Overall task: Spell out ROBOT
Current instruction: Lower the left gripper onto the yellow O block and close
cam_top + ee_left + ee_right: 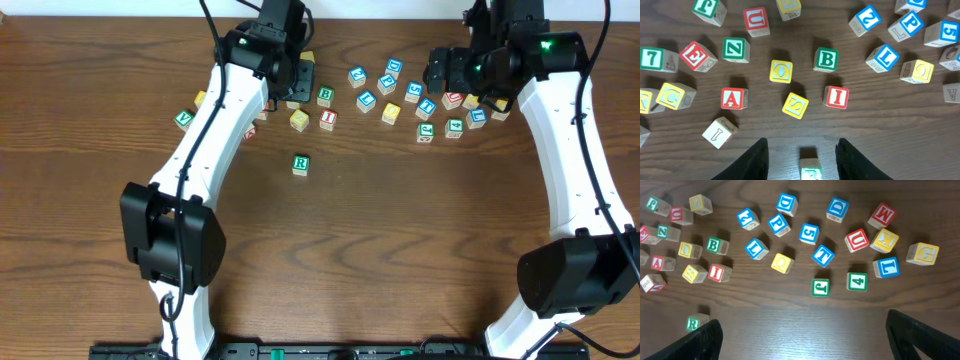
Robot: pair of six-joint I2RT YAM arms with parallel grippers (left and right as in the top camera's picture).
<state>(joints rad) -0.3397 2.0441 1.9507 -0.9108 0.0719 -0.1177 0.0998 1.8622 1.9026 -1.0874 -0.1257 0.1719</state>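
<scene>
A green R block (pixel 300 164) stands alone on the table, nearer the front than the other blocks. It also shows in the left wrist view (pixel 810 167) and in the right wrist view (pixel 692 323). My left gripper (pixel 802 152) is open and empty, up over the left cluster (pixel 290 80), with the R block below, between its fingers. A yellow O (pixel 781 71) and a green B (pixel 826 59) lie ahead of it. My right gripper (pixel 805 340) is open and empty, high over the right cluster (pixel 440 72). A blue T (pixel 823 255) and another yellow O-like block (pixel 782 262) lie there.
Many other letter and number blocks are scattered across the back of the table, among them a yellow S (pixel 795 105), a red I (pixel 836 97), a red A (pixel 733 98), a green J (pixel 820 287) and a green 4 (pixel 857 281).
</scene>
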